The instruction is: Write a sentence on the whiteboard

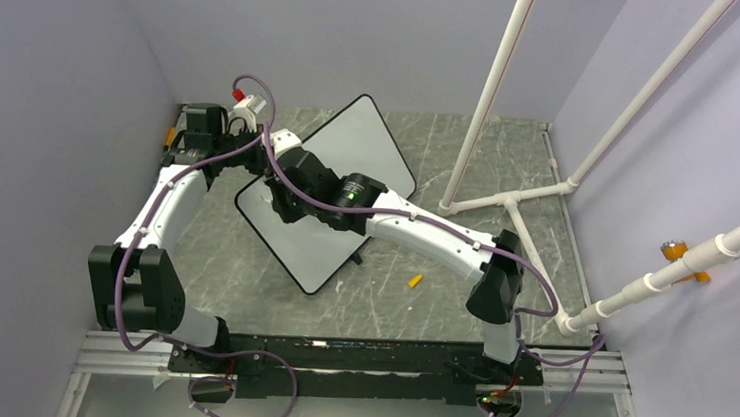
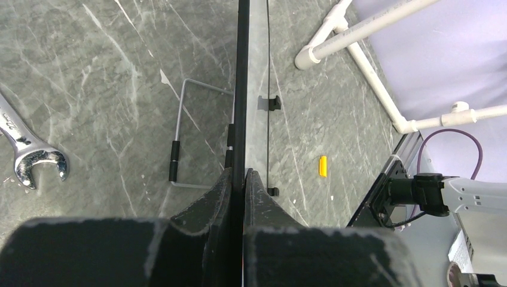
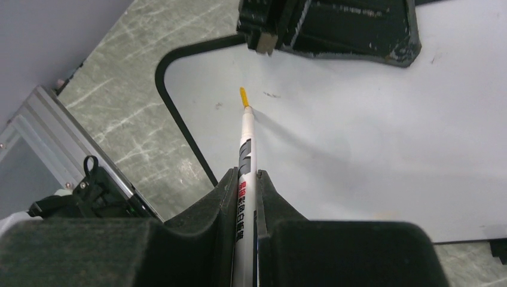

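The whiteboard (image 1: 355, 150) is propped at a tilt on its wire stand in the middle of the table. My left gripper (image 1: 275, 151) is shut on its upper left edge. In the left wrist view the board shows edge-on (image 2: 241, 89) between the jaws of that gripper (image 2: 244, 176). My right gripper (image 3: 248, 176) is shut on a white marker (image 3: 245, 149). The marker's orange tip (image 3: 243, 95) is close to the board's face (image 3: 370, 131) near its rounded corner; I cannot tell if it touches. No sentence shows, only a few tiny dark specks (image 3: 272, 94).
A small yellow marker cap (image 1: 415, 281) lies on the table right of the board, also in the left wrist view (image 2: 323, 166). A steel wrench (image 2: 27, 152) lies to the left. The wire stand (image 2: 179, 137) is behind the board. White PVC pipes (image 1: 510, 201) stand at the right.
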`<act>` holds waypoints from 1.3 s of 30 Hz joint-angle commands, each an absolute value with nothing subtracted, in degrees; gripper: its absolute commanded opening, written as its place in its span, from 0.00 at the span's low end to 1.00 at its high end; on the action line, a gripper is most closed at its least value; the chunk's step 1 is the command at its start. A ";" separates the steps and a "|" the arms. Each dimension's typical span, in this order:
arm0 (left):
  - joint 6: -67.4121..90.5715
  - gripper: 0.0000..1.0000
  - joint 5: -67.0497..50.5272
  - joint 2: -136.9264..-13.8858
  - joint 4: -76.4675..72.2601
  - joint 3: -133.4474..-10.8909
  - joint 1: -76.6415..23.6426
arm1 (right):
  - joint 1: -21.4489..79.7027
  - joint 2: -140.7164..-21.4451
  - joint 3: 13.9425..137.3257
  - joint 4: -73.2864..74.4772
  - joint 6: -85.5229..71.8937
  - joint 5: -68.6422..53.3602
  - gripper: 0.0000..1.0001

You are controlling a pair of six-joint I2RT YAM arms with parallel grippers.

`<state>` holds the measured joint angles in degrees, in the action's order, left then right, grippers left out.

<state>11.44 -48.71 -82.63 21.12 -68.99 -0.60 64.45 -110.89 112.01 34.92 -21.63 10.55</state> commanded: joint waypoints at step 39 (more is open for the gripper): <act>9.51 0.00 -47.37 -79.28 18.32 -69.53 -1.40 | 64.23 -106.01 113.19 35.16 -21.36 15.19 0.00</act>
